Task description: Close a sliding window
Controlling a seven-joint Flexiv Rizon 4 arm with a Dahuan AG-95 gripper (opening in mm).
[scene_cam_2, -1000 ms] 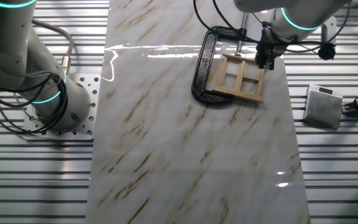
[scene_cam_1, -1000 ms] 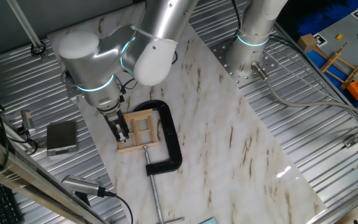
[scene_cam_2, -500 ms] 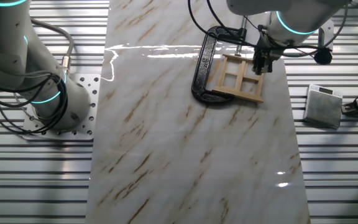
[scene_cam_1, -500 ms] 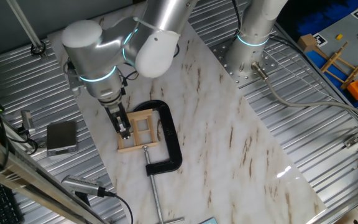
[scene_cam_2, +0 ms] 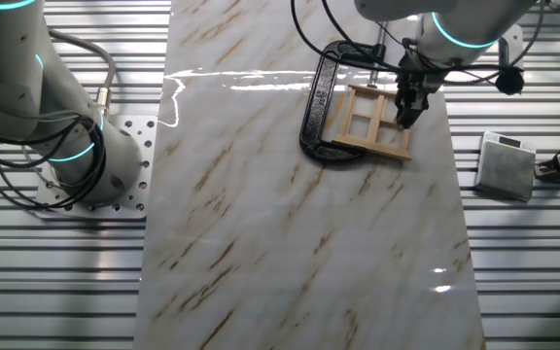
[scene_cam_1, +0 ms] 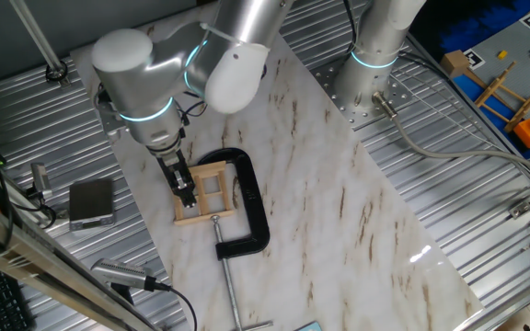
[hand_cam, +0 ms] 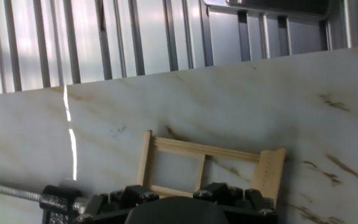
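Sliding window lies flat on the marble-patterned board, a small light-wood frame with crossbars, held in the mouth of a black C-clamp whose threaded screw runs off toward the board's near edge in one fixed view. Gripper hangs over the frame's side away from the clamp's curved back, dark fingers pointing at the wood; fingertips sit at or just over the frame's outer rail and first pane, contact not resolvable. Other fixed view: same frame with the gripper over its right-hand rail, C-clamp wrapping the left side. Jaws look narrow, fingers close together, but whether they pinch any part of the frame I cannot tell. Hand view: window low in the picture, just beyond the dark finger housing, two panes showing, a thicker wooden end post at right; the clamp's screw enters from lower left. Small grey box rests on the ribbed metal table beside the board, well apart from the frame.
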